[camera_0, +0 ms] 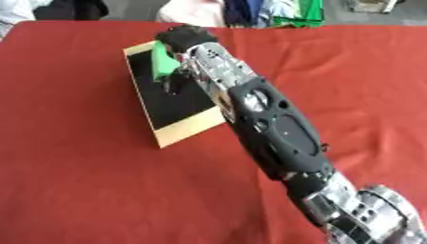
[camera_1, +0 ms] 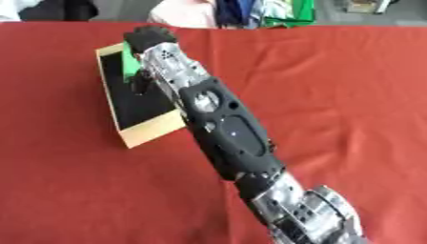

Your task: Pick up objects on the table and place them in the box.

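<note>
No text, label, brand, number or sign can be read in either view. No lettering is seen on the box [camera_0: 179, 125], whose pale rim and black inside are plain, nor on the green object [camera_0: 163, 61] at the upper left of the frame. No marking can be made out on the black shell of the arm [camera_0: 279, 131] that runs from the lower right toward the box. The red tabletop [camera_0: 75, 181] is unprinted, and nothing legible is shown on the coloured things [camera_1: 288, 12] along the top edge.
</note>
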Available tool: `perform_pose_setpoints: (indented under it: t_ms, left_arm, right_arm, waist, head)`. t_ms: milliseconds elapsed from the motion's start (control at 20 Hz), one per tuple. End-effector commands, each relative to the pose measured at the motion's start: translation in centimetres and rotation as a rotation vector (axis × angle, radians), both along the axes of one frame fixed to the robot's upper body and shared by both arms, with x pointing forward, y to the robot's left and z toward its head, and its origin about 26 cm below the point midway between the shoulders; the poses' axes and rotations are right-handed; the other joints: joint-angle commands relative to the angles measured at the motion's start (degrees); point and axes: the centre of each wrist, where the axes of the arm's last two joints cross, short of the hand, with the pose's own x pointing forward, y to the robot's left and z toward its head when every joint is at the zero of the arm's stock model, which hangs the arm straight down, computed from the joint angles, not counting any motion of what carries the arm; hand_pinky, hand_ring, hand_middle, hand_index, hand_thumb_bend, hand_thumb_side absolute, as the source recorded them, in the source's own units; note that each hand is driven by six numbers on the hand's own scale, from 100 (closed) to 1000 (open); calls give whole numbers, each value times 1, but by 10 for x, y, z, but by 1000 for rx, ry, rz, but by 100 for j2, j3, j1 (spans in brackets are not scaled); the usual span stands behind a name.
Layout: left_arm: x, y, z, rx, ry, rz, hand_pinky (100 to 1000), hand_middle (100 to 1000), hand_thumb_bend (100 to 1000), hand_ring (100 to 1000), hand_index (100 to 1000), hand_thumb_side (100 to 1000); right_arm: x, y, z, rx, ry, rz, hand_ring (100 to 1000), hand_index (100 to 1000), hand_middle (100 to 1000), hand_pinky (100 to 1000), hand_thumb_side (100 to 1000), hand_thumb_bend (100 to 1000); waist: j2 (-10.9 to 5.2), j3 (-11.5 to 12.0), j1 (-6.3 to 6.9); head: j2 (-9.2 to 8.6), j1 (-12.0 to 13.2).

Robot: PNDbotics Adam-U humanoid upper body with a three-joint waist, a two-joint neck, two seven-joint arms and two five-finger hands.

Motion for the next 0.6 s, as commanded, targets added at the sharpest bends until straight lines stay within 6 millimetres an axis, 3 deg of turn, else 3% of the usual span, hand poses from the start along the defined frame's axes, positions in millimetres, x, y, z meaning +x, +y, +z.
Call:
perform_pose_setpoints:
  t_ms: [50,200,600]
  left_arm:
    - [-2,0,8,17,-27,-6,573,603,100,636,712,427]
    - [-2,0,7,17,-26,-6,573,603,100,637,712,427]
    - [-2,0,7,17,-24,-5,573,603,100,637,712,427]
  right_arm:
    - [-3,5,16,-55,-42,-22,966,1000,1000,979,346,294]
    - [-5,6,20,-67,-39,-16,984,1000,1000,985,387,288]
    - [-13,2,38,-25,-94,-1,985,1000,1000,980,360,248]
  waist:
    - [-89,5,34]
    - [-91,1,44]
    - [-113,-19,60]
  head:
    - [-20,-39]
    - [-19,-50]
    - [-43,-35]
